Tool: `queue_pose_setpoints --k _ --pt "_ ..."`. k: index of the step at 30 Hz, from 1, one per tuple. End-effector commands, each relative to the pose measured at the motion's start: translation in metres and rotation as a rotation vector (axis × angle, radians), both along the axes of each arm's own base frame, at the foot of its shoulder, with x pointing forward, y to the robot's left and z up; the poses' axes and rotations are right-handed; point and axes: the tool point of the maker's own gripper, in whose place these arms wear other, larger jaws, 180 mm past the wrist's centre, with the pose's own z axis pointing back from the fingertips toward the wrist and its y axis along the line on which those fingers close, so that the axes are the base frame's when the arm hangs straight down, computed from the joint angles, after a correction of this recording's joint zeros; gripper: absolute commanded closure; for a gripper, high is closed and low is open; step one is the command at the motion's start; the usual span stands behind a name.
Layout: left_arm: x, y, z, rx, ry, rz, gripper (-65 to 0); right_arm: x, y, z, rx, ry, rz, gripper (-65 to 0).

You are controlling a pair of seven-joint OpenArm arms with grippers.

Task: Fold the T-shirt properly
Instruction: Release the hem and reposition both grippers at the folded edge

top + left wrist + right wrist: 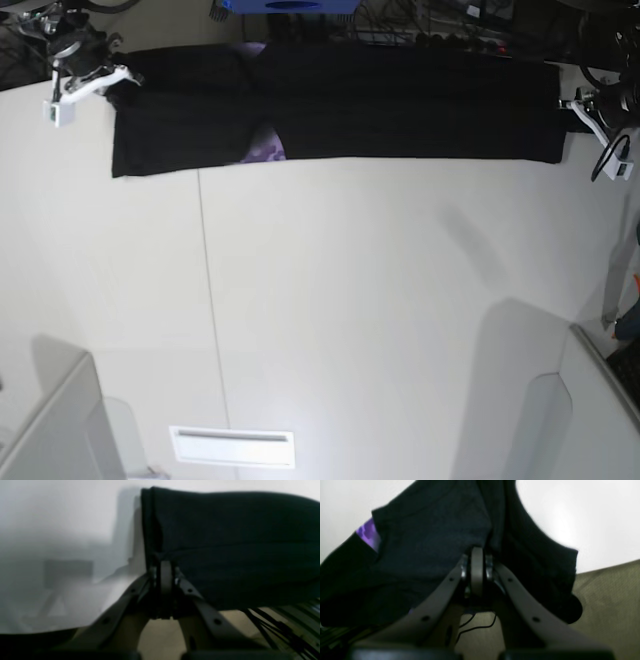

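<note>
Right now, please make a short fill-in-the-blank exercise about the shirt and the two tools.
1. The T-shirt is stretched between the left tool and the ____ tool.
2. Both tools are ____ on the cloth.
3. The cloth is mostly ____ in colour.
4. A small ____ patch of print shows at its lower edge in the base view.

Missing words: right; shut; black; purple

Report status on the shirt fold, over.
Left tool shut on T-shirt edge. Right tool shut on opposite end. Shirt stretched long along far table edge, purple print peeking. Nothing blocking.
</note>
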Motion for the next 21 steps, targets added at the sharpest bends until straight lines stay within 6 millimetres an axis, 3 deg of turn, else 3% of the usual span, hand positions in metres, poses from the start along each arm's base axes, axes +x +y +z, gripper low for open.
queue_pose_setpoints --k 1,7,8,10,12,15,17,19,21 --pt "0.004 0.003 0.006 0.019 -0.019 -0.007 0.0 0.003 -0.005 0.006 -0.02 -0.027 -0.001 0.0" --pt "0.002 0.003 0.004 0.026 -0.016 -0.004 0.0 0.003 -0.006 0.007 -0.021 -0.027 -0.006 0.0" --pt "0.002 0.004 0.005 0.027 -0.017 -0.003 -1.5 0.003 -0.007 0.007 -0.022 -0.028 -0.008 -4.5" --pt "0.003 0.004 0.005 0.028 -0.018 -0.005 -14.5 0.003 -0.007 0.007 -0.023 -0.029 -0.007 -14.7" --pt "0.005 0.007 0.01 0.038 -0.034 -0.001 -26.8 0.003 -0.007 0.007 -0.025 -0.033 -0.009 -20.6" --pt "0.014 0.012 0.03 0.064 -0.106 0.018 -45.4 0.003 -0.01 0.009 -0.034 -0.036 -0.015 -21.8" --pt "0.015 0.015 0.046 0.09 -0.159 0.037 -53.6 0.005 -0.015 0.012 -0.045 -0.047 -0.025 -21.6" --pt "0.017 0.01 0.058 0.101 -0.21 0.044 -54.0 0.01 -0.014 0.016 -0.052 -0.087 -0.009 -21.5" --pt "0.015 -0.004 0.054 0.073 -0.218 0.046 -42.9 0.019 -0.005 0.026 -0.064 -0.172 0.074 -19.5"
